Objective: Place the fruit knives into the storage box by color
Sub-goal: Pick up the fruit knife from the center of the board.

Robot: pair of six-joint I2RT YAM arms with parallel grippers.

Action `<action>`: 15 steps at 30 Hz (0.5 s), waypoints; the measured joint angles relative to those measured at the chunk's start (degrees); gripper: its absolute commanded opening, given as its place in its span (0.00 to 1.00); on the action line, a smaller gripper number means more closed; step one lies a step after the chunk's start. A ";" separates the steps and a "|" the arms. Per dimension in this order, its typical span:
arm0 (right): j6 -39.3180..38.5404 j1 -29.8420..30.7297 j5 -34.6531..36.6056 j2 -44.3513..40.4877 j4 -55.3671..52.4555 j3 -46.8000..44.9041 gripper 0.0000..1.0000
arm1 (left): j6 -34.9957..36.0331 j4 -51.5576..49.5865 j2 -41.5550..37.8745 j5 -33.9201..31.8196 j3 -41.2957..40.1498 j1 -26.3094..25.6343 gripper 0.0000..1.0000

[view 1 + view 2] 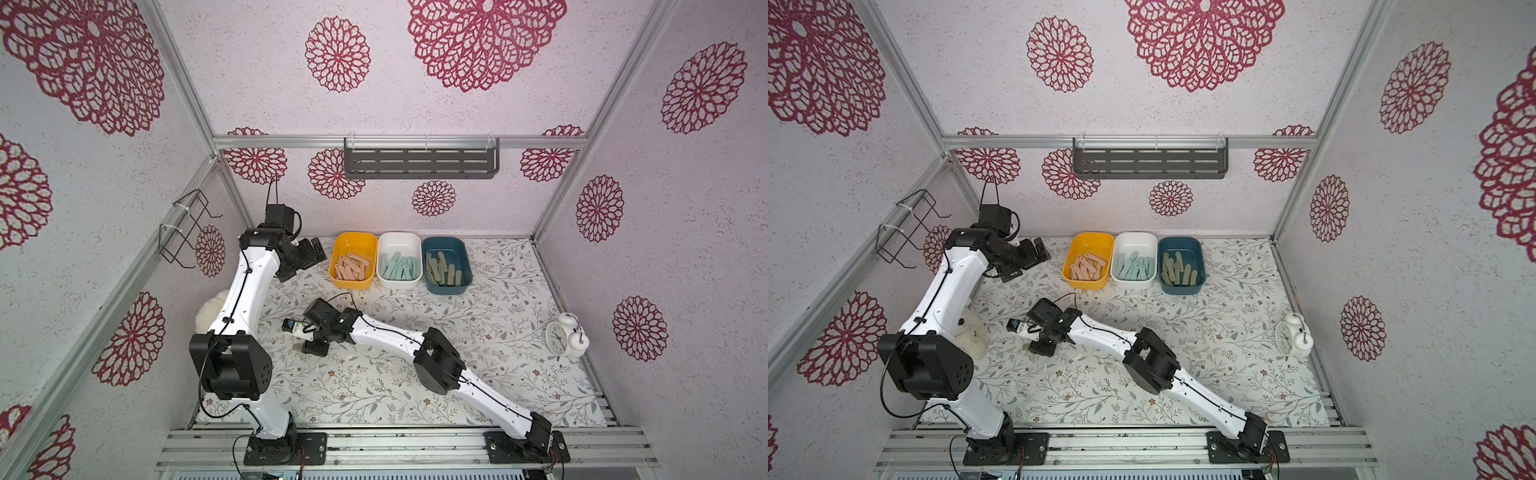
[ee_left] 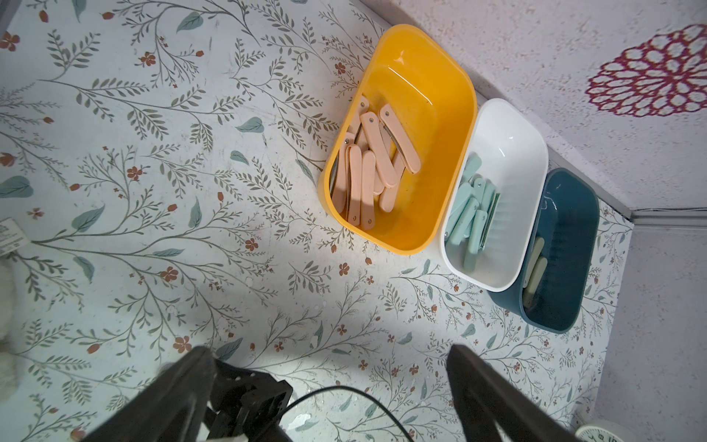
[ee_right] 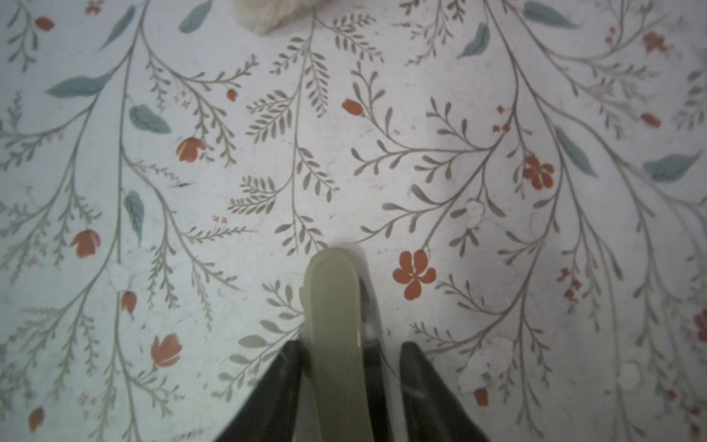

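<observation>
In both top views three bins stand side by side at the upper middle of the flowered mat (image 1: 478, 324), against the back wall: a yellow bin (image 1: 353, 237) with pink knives (image 1: 353, 267), a white bin (image 1: 399, 237) with teal knives (image 1: 398, 267) to its right, and a blue bin (image 1: 445, 242) with olive knives (image 1: 444, 272) rightmost. The left gripper (image 1: 309, 254) hangs just left of the yellow bin, while the right gripper (image 1: 311, 345) points down at the mat left of centre, well below the bins. A white clock (image 1: 562, 338) sits at the mat's right edge and a pale plush (image 1: 210, 309) shows behind the left arm. In the left wrist view the left gripper (image 2: 329, 367) stands spread wide at the bottom of the frame, nothing between its fingers (image 2: 191, 382); the three bins run diagonally down the upper right, each holding its own colour. In the right wrist view a single olive knife (image 3: 333, 325) lies lengthwise between the right gripper's fingers (image 3: 275, 386) at bottom centre, its rounded end pointing up the frame. One finger touches it, the other stands just beside it with a dark sliver between, so I cannot tell whether the knife is pinched. A bit of the plush shows at the top edge.
</observation>
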 measured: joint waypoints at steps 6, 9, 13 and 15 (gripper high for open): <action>-0.96 0.57 4.48 -8.31 1.81 -13.22 0.10 | 0.15 -0.17 0.02 0.50 0.59 0.07 0.99; -0.92 1.01 7.78 -11.15 1.55 -17.20 0.08 | 0.42 -0.22 0.00 0.55 0.68 0.11 0.99; -0.44 1.14 11.69 -14.03 -0.02 -20.83 0.05 | 0.57 -0.24 -0.17 0.57 0.68 0.22 0.99; -0.07 1.01 13.27 -15.89 -1.01 -23.19 0.05 | 0.59 -0.24 -0.48 0.66 0.68 0.28 0.99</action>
